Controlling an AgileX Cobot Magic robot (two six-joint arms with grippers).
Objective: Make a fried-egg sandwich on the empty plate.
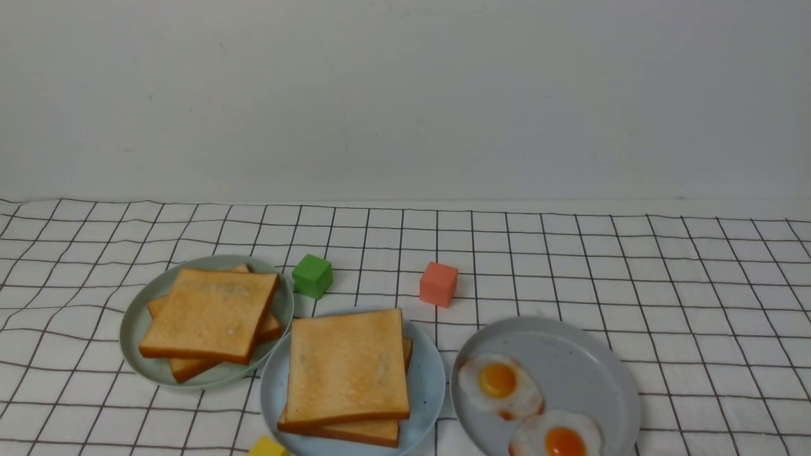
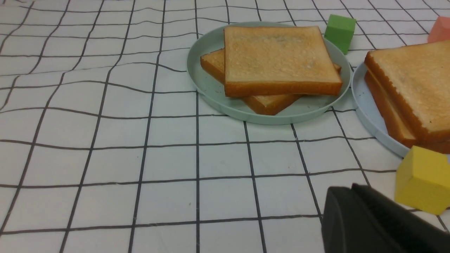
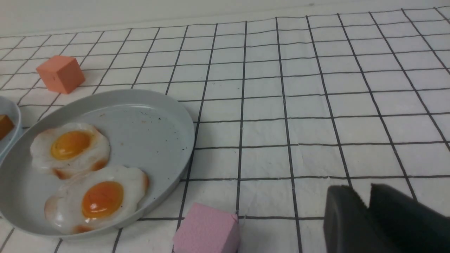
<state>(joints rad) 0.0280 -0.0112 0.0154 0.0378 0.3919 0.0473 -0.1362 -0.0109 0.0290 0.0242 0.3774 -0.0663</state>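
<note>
A worktop (image 1: 633,266), draped in a white cloth with a dark grid, is carrying everything. Three round plates are being shown on it in a row. The grey plate (image 1: 570,354) is lying on the right. The light-blue speckled plate (image 1: 426,380) is lying in the middle, and the pale green plate (image 1: 136,323) on the left, its rim just beside the blue one.

Four square golden-brown toast slices are being counted. Two loose slices (image 1: 209,313) are lying crossed on the green plate. The other two are stacked as the sandwich (image 1: 345,367) on the light-blue plate; what lies between them cannot be told.

Two white, orange-yolked fried eggs (image 1: 497,380) are lying side by side on the grey plate.

Four small foam cubes are lying around the plates:
- The green cube (image 1: 312,276) and the salmon cube (image 1: 438,284) are standing behind the blue plate.
- The yellow cube (image 1: 267,447) is standing at its near left edge.
- The pink cube (image 3: 207,232) is standing just in front of the grey plate.

The left end effector (image 2: 351,196) is being held together, empty, near the yellow cube. The right end effector (image 3: 365,200) is hovering empty over bare cloth; whether it is apart cannot be told.
</note>
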